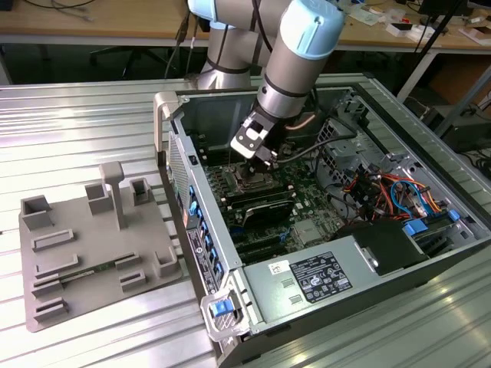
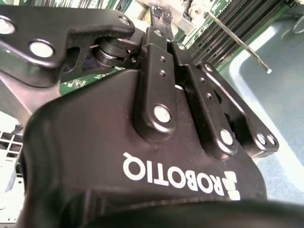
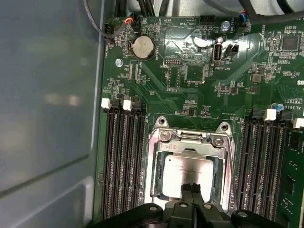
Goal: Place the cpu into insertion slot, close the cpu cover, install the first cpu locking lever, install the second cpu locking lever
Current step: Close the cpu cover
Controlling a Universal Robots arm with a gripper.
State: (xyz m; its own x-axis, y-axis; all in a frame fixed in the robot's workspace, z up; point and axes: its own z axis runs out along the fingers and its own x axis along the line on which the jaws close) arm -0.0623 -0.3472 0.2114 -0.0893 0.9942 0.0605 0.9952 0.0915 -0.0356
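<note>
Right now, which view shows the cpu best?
The first wrist view: the cpu faces the camera, its silver face plain, the gripper at its edge. In the exterior view the gripper hangs over that spot; in the second wrist view the gripper's body blocks it.

cpu: silver-grey metal face, smooth, dull sheen.
cpu cover: bare bright metal, reflective.
circuit board: green, glossy lacquered surface.
memory slots: black plastic, matt.
gripper: black, satin-matt body; polished metal pins.
fixture tray: grey matt plastic.
table: ribbed brushed metal.
</note>
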